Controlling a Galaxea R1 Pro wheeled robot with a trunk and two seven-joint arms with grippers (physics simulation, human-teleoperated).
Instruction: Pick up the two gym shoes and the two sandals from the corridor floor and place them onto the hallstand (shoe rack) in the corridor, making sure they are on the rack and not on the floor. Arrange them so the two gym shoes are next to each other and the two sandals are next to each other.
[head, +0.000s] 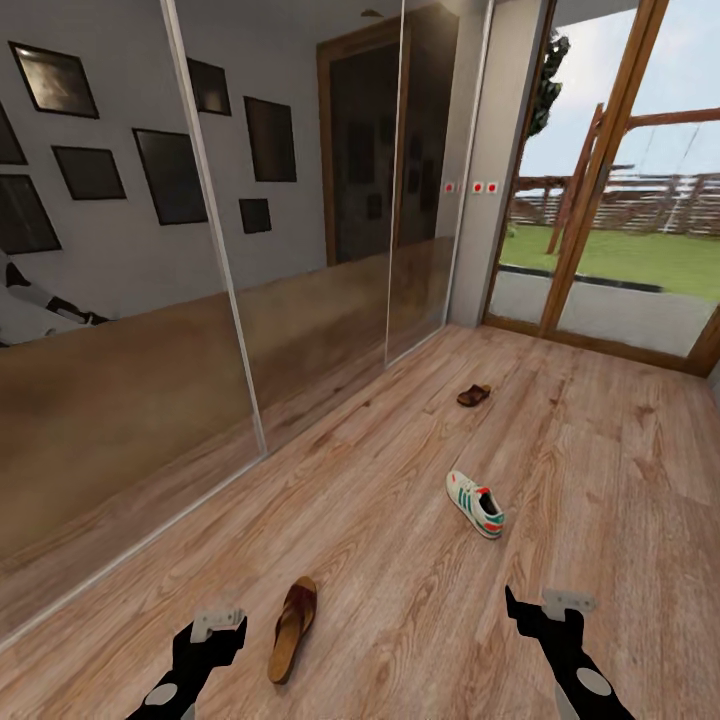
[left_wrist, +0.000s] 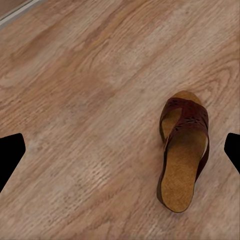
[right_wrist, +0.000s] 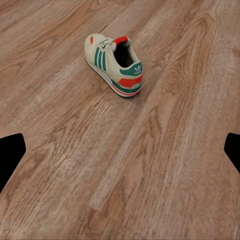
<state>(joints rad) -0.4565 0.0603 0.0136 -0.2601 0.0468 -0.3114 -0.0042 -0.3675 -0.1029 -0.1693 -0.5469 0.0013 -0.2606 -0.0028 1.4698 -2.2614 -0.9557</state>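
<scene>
One gym shoe, white with green stripes, lies on the corridor floor ahead of my right gripper. The right wrist view shows the gym shoe well beyond the open gripper, nothing between the fingers. A brown sandal lies just right of my left gripper. In the left wrist view the sandal rests off to one side of the open gripper, close to one finger. A second sandal lies farther off. The hallstand is out of view.
A mirrored sliding wardrobe runs along the left of the corridor. A wood-framed glass door to a garden closes the far end. Plank floor stretches to the right of the shoes.
</scene>
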